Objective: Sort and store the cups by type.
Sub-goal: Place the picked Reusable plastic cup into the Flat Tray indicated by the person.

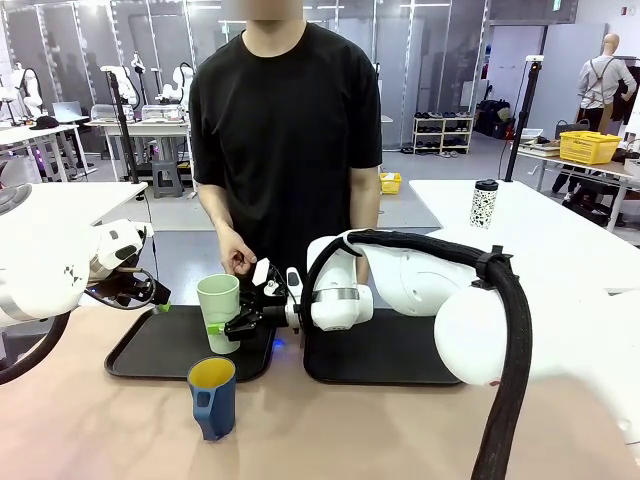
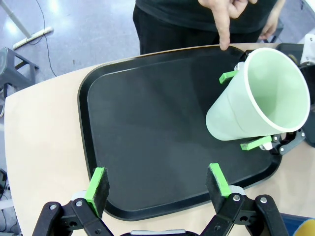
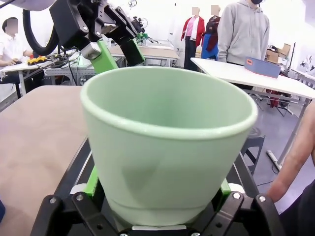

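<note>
One table (image 1: 100, 430) lies before me, with one person (image 1: 285, 130) standing at its twelve o'clock side. On it I count two black trays, side by side with a narrow gap: the left tray (image 1: 160, 345) at about ten o'clock from the table's middle and the right tray (image 1: 390, 350) at about two.

There are two cups. The green tumbler (image 1: 219, 312) is upright, mouth up, at the left tray's three o'clock end. The blue mug (image 1: 212, 397), yellow inside, stands on the bare table just at six o'clock of it, off the tray.

I have two claws. My right claw (image 1: 226, 329) reaches in from three o'clock and is clamped on either side of the tumbler's lower wall. My left claw (image 1: 157, 303) hangs at the left tray's nine o'clock end, spread wide, holding nothing.

The person's hand (image 1: 237, 255) is at twelve o'clock of the tumbler, near its rim, pointing down at the tray's far edge. A speckled travel tumbler (image 1: 485, 204) stands on a far table (image 1: 560, 230), well apart at two o'clock.

My right arm (image 1: 400, 280) covers much of the right tray. The tumbler's base shows below my right claw, but I cannot tell whether it rests on the tray or hangs just clear. In my left wrist view the mug is cut down to a sliver at the five o'clock corner.
</note>
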Robot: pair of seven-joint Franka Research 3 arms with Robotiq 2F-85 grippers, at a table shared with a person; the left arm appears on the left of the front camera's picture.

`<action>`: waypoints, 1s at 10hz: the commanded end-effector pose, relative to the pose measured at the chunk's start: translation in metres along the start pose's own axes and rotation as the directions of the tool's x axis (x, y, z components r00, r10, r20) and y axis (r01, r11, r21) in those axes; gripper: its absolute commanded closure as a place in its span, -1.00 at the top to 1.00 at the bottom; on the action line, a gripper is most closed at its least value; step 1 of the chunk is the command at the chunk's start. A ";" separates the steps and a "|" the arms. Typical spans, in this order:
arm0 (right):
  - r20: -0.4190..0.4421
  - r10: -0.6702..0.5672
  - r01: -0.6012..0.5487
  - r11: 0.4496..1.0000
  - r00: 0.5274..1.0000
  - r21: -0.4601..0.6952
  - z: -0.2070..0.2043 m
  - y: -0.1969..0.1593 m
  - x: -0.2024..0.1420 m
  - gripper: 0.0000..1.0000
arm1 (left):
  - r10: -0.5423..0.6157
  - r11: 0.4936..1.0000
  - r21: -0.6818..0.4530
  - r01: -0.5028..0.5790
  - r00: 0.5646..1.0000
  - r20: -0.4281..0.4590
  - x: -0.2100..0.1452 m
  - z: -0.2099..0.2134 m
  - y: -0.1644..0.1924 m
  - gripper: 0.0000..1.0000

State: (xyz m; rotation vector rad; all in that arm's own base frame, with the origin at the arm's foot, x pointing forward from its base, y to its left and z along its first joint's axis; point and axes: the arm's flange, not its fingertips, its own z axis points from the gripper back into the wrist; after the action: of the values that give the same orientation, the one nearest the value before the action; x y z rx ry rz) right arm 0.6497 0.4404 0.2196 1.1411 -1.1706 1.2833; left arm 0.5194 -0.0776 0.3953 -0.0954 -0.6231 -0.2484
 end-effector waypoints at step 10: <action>-0.163 -0.090 0.075 0.992 0.983 -0.098 0.054 0.026 0.019 1.00 | 0.005 1.000 0.003 -0.005 1.000 0.004 0.001 0.001 0.000 1.00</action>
State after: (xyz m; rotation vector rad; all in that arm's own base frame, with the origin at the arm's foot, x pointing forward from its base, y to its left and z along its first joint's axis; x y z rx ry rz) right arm 0.6405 0.4011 0.2305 1.0043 -1.0960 1.2423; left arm 0.5194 -0.0776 0.3953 -0.0954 -0.6231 -0.2483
